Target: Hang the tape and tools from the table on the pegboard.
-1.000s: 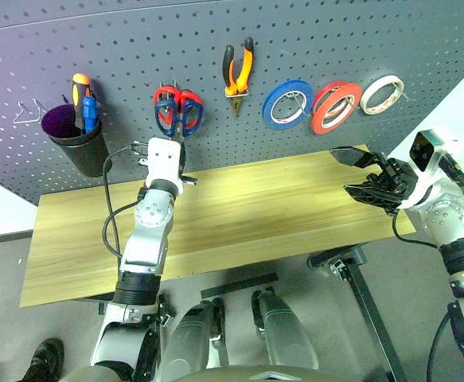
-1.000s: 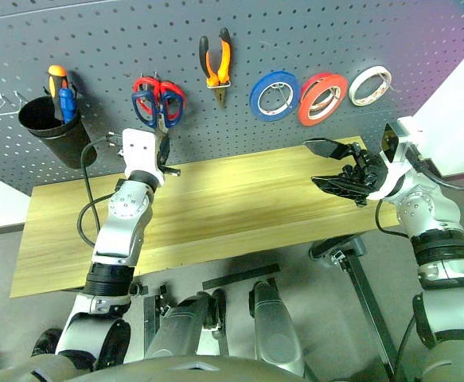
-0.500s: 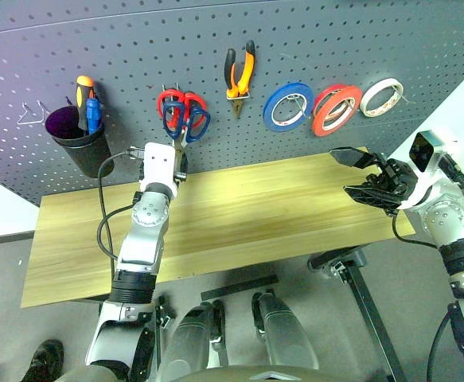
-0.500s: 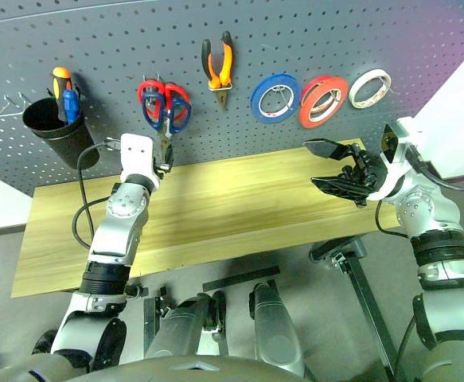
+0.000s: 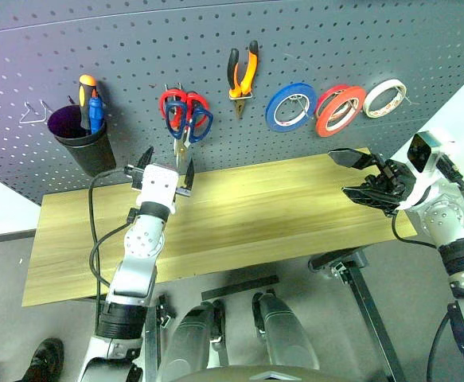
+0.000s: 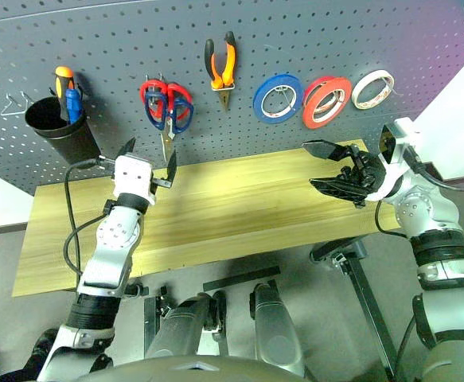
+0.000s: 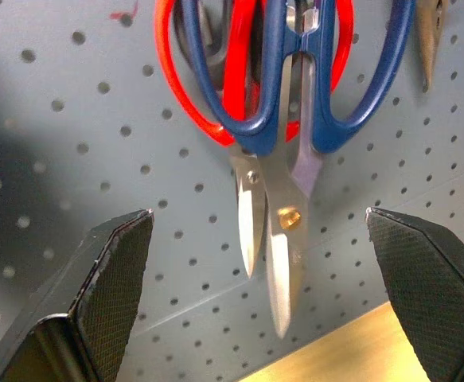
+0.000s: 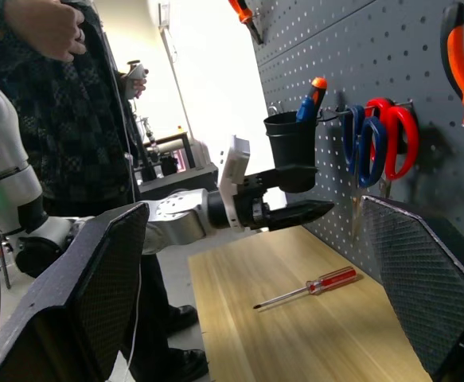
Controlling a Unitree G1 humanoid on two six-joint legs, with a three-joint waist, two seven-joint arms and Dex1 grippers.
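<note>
left hand (image 5: 164, 163): wide open, empty | blue-handled scissors (image 7: 283, 119): steel blades | right hand (image 5: 357, 173): open, empty

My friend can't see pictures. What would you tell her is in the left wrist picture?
Two pairs of scissors, the blue-handled scissors in front of the red-handled scissors, hang on the grey pegboard, blades pointing down. The left gripper is open just below them, touching neither. A strip of the wooden table shows in one corner.
</note>
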